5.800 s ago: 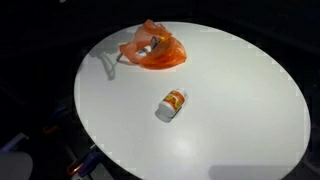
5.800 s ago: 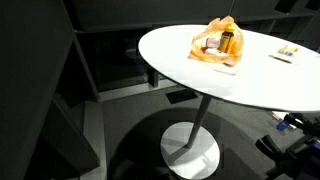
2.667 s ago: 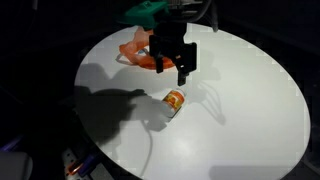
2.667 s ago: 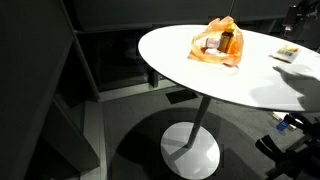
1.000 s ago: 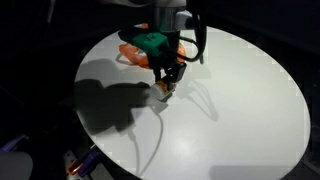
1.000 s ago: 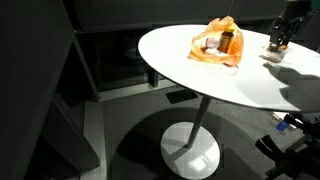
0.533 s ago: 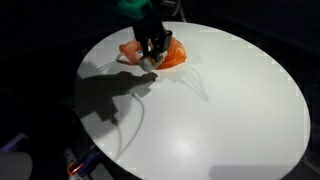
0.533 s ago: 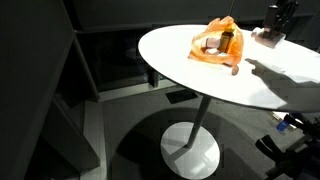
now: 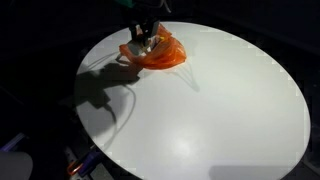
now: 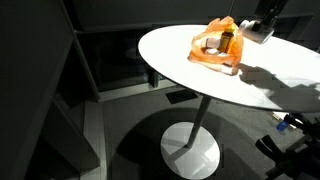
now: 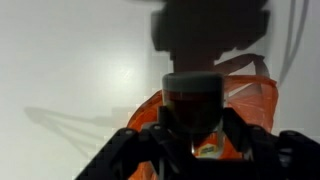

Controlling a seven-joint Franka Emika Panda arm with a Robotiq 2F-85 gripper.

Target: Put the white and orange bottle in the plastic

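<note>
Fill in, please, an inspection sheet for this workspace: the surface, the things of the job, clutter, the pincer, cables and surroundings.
Surface: white round table; the arm's shadow falls across it.
Job's things: the crumpled orange plastic bag lies near the table's edge. The white and orange bottle is held close by the bag and, as far as both exterior views show, is not yet inside.
Clutter: small amber bottle inside the bag.
Pincer: the pincer is shut on the white and orange bottle.
Cables: the arm's cabling casts a thin curved shadow on the table.
Surroundings: dark room; the table's white pedestal base stands on a dark floor.
</note>
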